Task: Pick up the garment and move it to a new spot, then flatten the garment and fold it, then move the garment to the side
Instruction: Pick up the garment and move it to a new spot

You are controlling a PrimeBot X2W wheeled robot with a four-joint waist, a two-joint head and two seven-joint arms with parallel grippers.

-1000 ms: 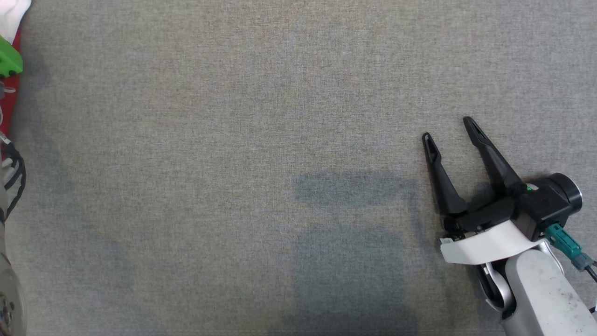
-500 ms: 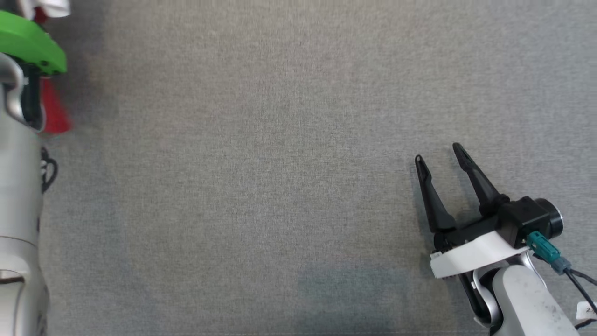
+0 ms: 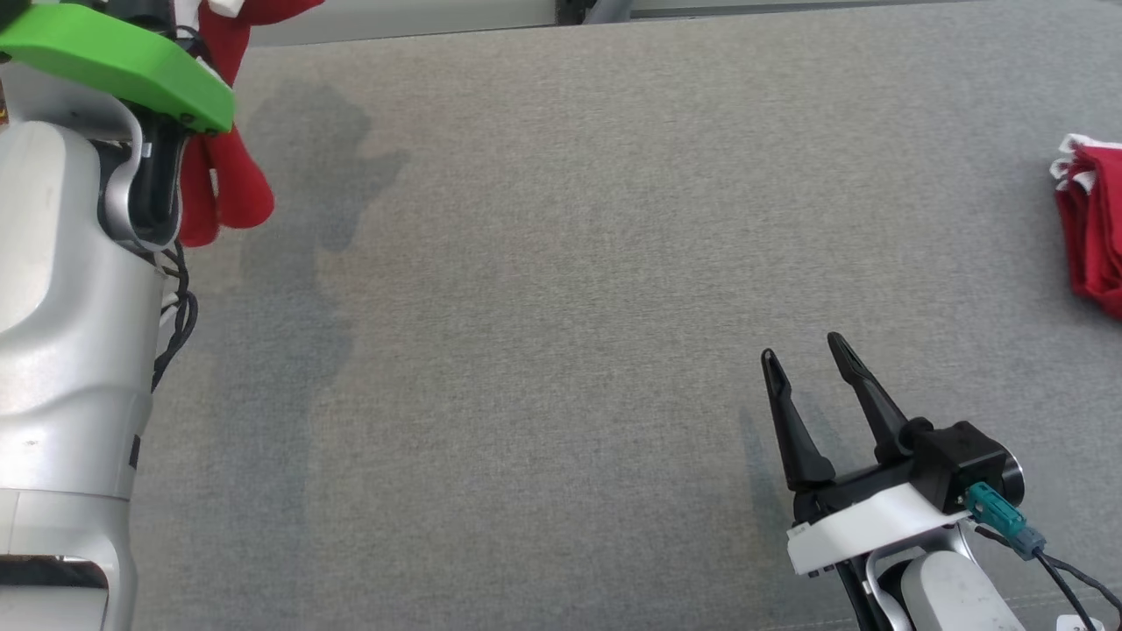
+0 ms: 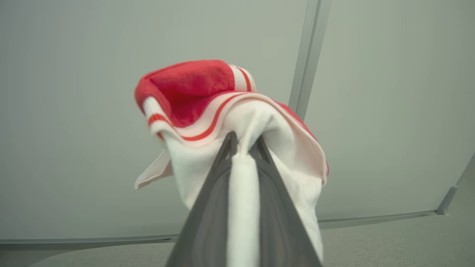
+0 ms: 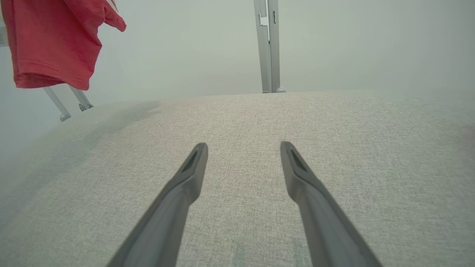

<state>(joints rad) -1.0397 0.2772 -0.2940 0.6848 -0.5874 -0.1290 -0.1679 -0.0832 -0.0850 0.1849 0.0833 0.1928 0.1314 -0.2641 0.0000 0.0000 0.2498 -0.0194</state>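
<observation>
The garment (image 4: 193,89) is red with white, red-striped ribbed trim. My left gripper (image 4: 243,142) is shut on a white fold of it and holds it in the air. In the head view the garment (image 3: 232,175) hangs at the top left behind my left arm's green cover (image 3: 123,61), and its shadow falls on the table. In the right wrist view its red hem (image 5: 55,40) dangles at the upper left. My right gripper (image 3: 801,347) stands open low over the table at the lower right, with nothing between its fingers (image 5: 185,185).
A grey fabric table (image 3: 561,307) spreads across the head view, its far edge along the top. A second red and white garment (image 3: 1091,228) lies folded at the right edge. A metal post (image 5: 267,44) and a pale wall stand behind the table.
The head camera has shifted, bringing in the table's far edge and the garment at the right. My left arm with the hanging garment has come further in from the left. The right gripper stays open.
</observation>
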